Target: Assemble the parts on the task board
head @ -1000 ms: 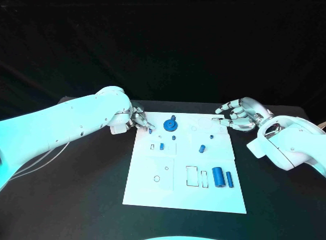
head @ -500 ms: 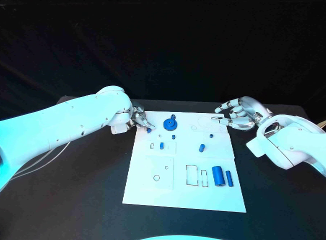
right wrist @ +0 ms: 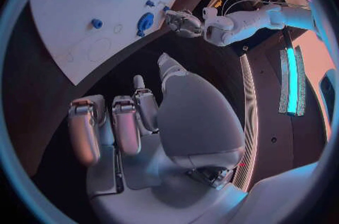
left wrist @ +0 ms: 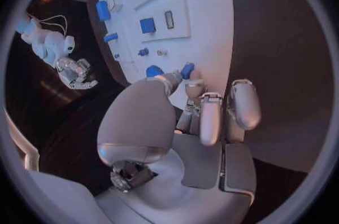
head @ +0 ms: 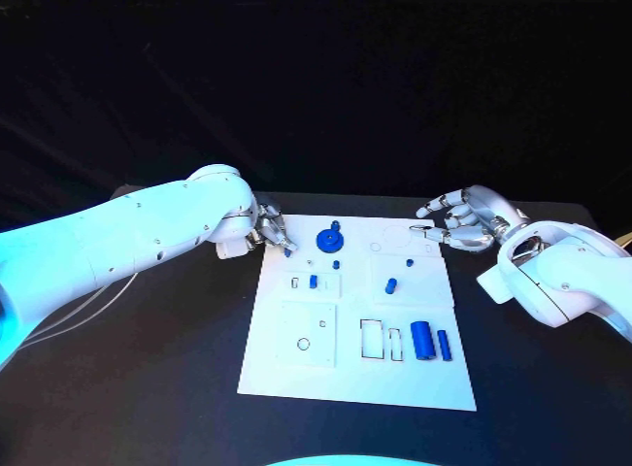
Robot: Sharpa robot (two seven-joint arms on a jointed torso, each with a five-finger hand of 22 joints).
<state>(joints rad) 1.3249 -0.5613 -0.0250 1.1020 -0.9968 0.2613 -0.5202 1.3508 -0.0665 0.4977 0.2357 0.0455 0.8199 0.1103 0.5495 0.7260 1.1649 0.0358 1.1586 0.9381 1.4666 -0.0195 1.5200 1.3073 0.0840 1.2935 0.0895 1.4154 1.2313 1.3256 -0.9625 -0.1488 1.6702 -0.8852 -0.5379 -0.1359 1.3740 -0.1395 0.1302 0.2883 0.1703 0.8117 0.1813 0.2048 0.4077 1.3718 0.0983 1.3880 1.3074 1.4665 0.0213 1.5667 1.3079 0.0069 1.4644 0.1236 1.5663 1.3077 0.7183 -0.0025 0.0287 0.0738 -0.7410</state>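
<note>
1. At the task board's (head: 357, 379) upper left corner, the left hand (head: 270, 231) is pinching a small blue part (head: 287, 251).
2. At the upper right corner, the right hand (head: 460, 222) is hovering, fingers apart, holding nothing.

left hand (head: 270, 231) pinching, right hand (head: 460, 221) spread
</note>
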